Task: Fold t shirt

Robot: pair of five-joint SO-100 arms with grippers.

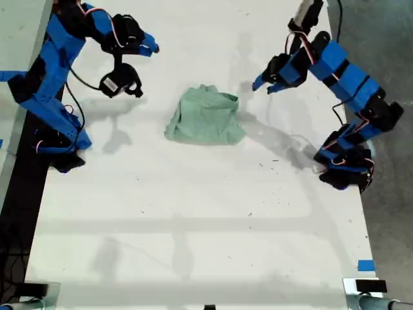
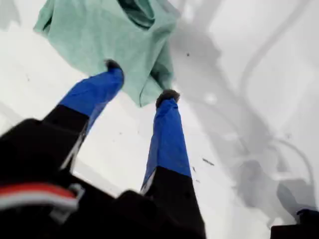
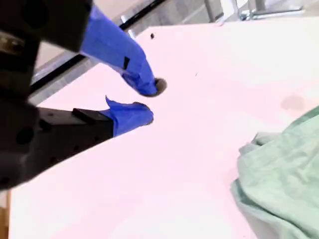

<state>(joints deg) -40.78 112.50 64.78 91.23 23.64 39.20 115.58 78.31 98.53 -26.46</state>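
While the t shirt [image 1: 206,117] lies bunched mid-worktop [image 1: 193,219] | soft, light, wrinkled cloth, likely to slump; I'd pinch a hem corner | my first claw [image 2: 140,79] open, hovering over its edge, not touching | my second claw [image 3: 149,100] open, empty, well clear over bare worktop.

white table [image 1: 193,213], blue tape [image 1: 365,265]

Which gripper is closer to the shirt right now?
My first gripper, at the exterior view's right: its open fingers point at the t shirt, just short of its edge. My second gripper, at that view's left, sits farther off over bare table.
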